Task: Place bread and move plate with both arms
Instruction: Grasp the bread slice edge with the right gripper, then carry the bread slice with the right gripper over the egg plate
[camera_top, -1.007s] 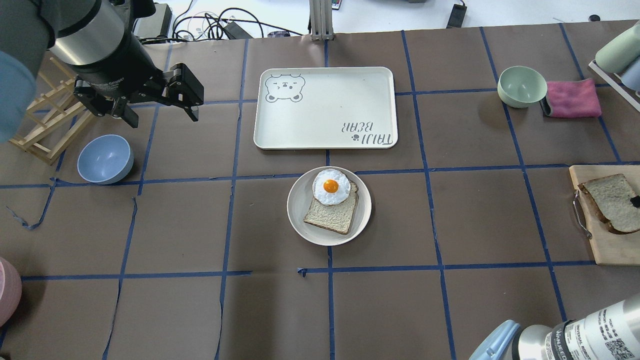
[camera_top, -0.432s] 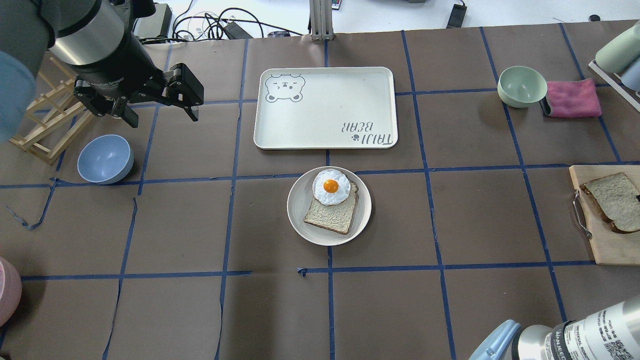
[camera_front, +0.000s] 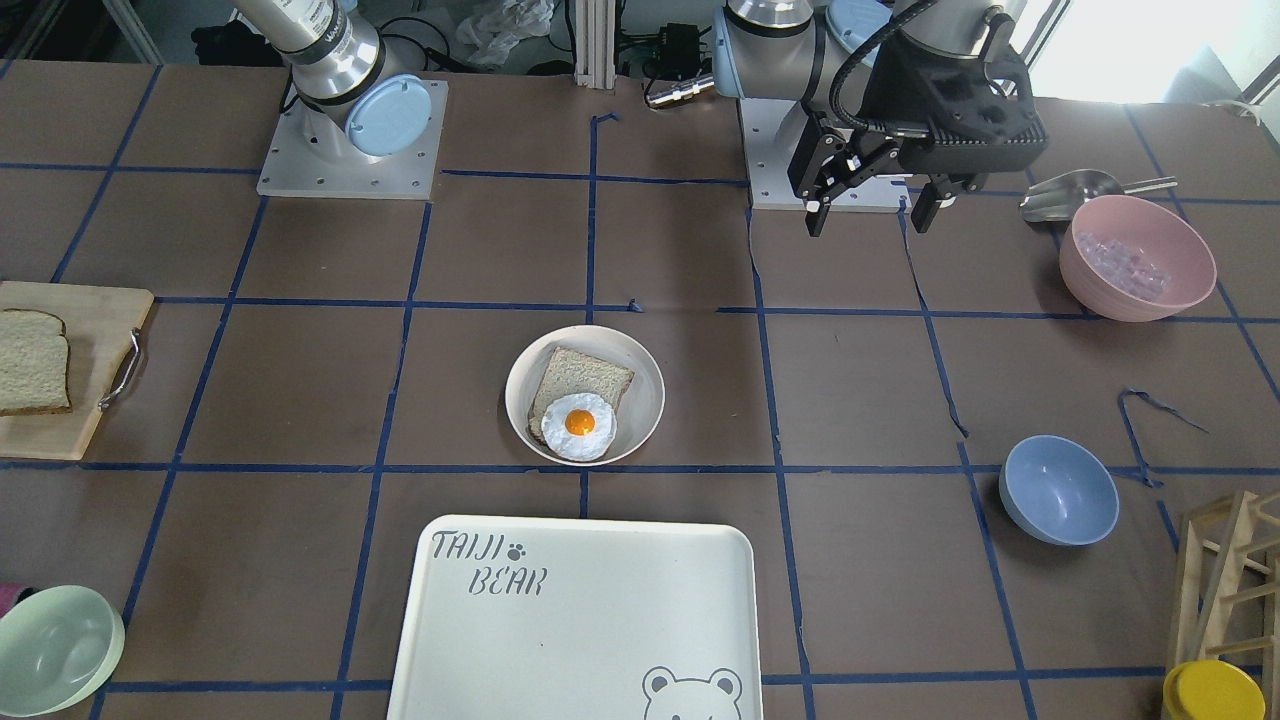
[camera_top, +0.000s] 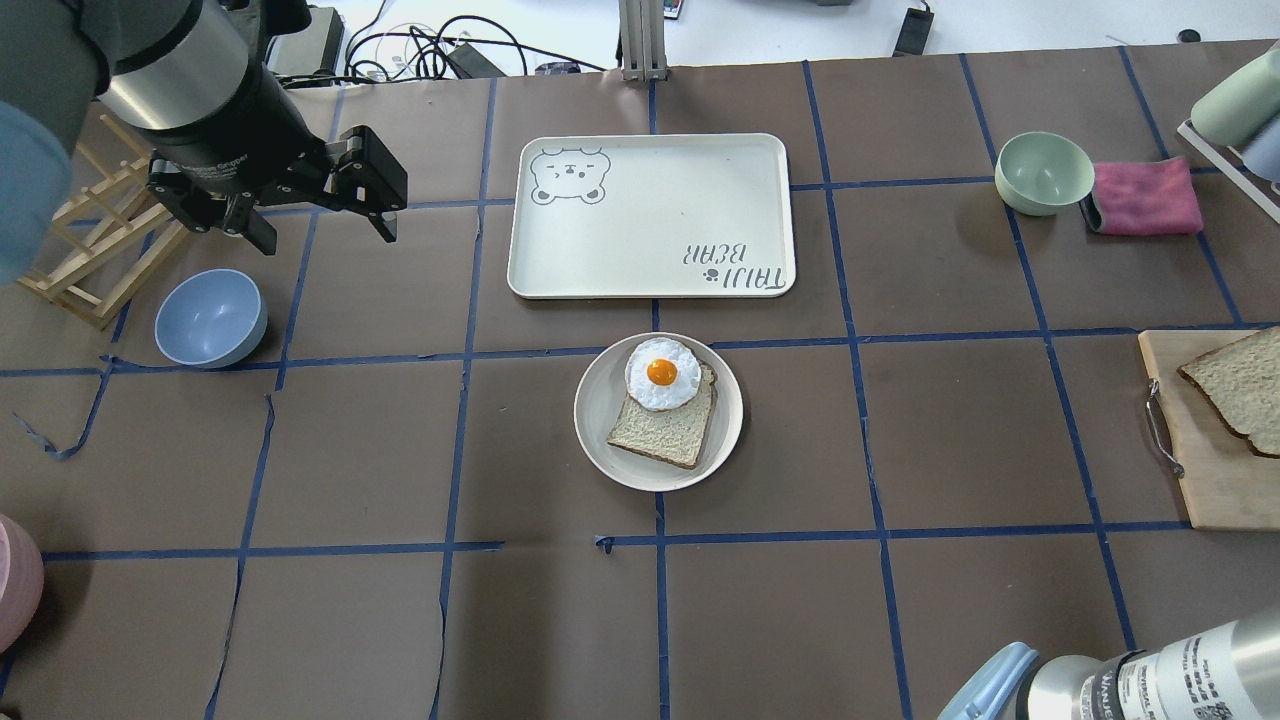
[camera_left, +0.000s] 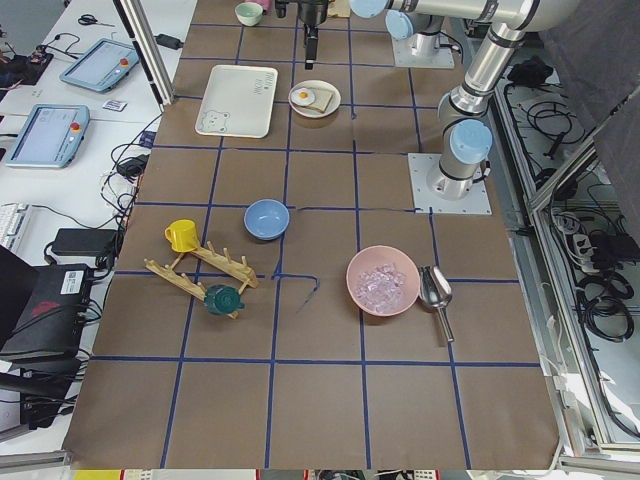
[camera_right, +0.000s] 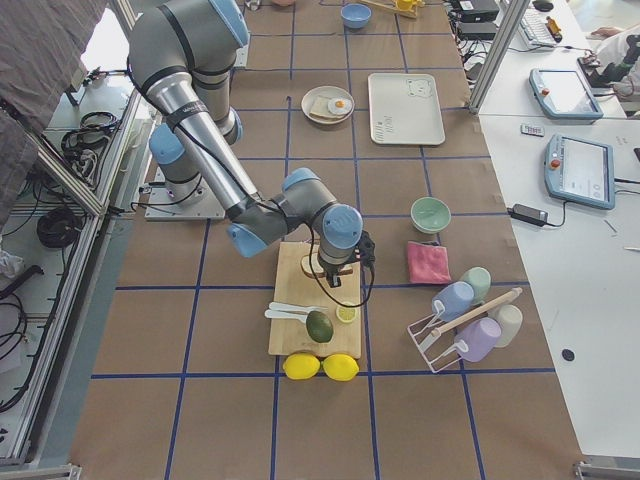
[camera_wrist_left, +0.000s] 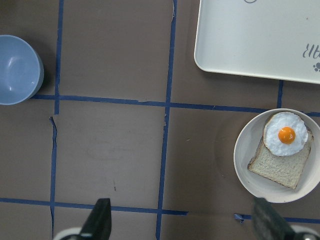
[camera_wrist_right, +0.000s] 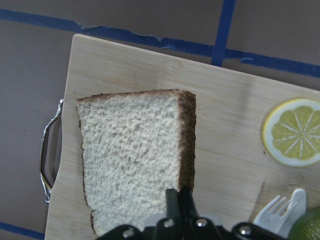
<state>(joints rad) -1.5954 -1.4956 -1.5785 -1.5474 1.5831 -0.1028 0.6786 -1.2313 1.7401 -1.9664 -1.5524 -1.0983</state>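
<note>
The bread (camera_wrist_right: 130, 160) is a plain slice over the wooden cutting board (camera_wrist_right: 225, 100). It also shows at the right edge of the overhead view (camera_top: 1240, 385). My right gripper (camera_wrist_right: 179, 194) is shut on the bread's crust edge. The cream plate (camera_top: 600, 440) sits mid-table and holds a squarer slice topped with a fried egg (camera_top: 660, 375). My left gripper (camera_top: 320, 215) is open and empty, hovering above the table well to the left of the plate. In the left wrist view the plate (camera_wrist_left: 245, 145) lies at the right, away from the fingers.
The white TAIJI BEAR tray (camera_top: 650, 215) lies just beyond the plate. A blue bowl (camera_top: 210, 318) and a wooden rack (camera_top: 95, 240) are near the left gripper. A green bowl (camera_top: 1043, 172) and a pink cloth (camera_top: 1145, 195) are at the far right. A lemon slice (camera_wrist_right: 292, 131) lies on the board.
The bread has shifted up and to the right in the overhead view, now partly out of frame, held by the right gripper. The left arm has not moved.
</note>
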